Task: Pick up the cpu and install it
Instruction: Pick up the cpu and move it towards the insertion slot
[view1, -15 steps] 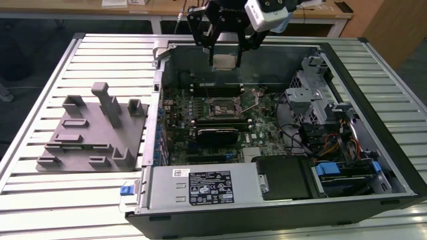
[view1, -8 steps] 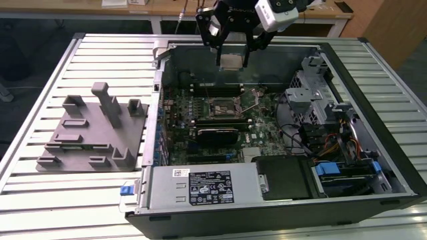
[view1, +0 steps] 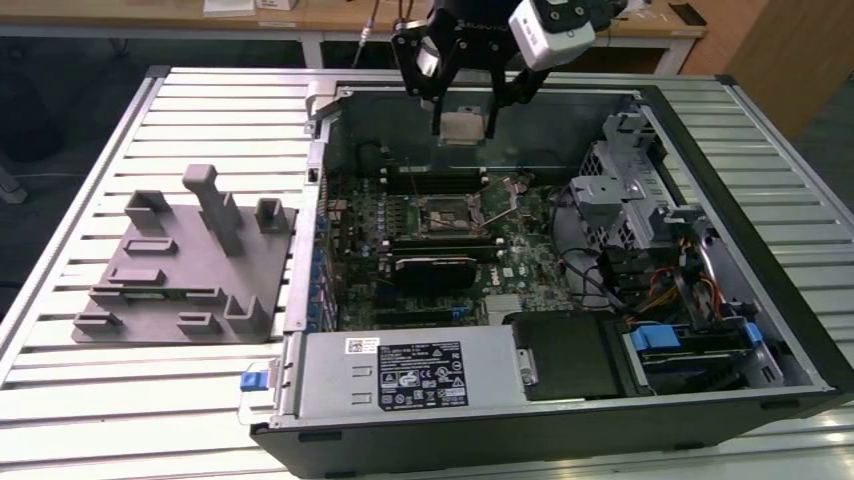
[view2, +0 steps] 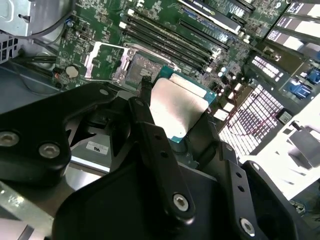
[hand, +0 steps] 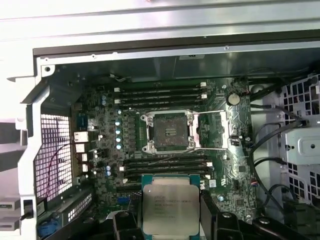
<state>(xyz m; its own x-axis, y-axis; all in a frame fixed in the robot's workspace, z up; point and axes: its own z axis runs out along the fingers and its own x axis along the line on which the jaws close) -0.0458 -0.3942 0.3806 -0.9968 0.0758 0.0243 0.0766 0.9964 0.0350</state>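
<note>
gripper (view1: 463, 130): found clamped on cpu (hand: 170, 210) edges, high above motherboard (hand: 235, 165); judged light, stiff, slick-topped, fragile underneath; best held by rim

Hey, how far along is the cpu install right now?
Pickup looks done: the gripper is shut on the cpu, holding it in the air above the motherboard. Left: the socket sits open and empty, so seating is not yet done.

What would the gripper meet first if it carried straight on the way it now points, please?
Likely the green motherboard near its open black-framed socket, with the held silver square cpu touching first; depth is unclear.
</note>
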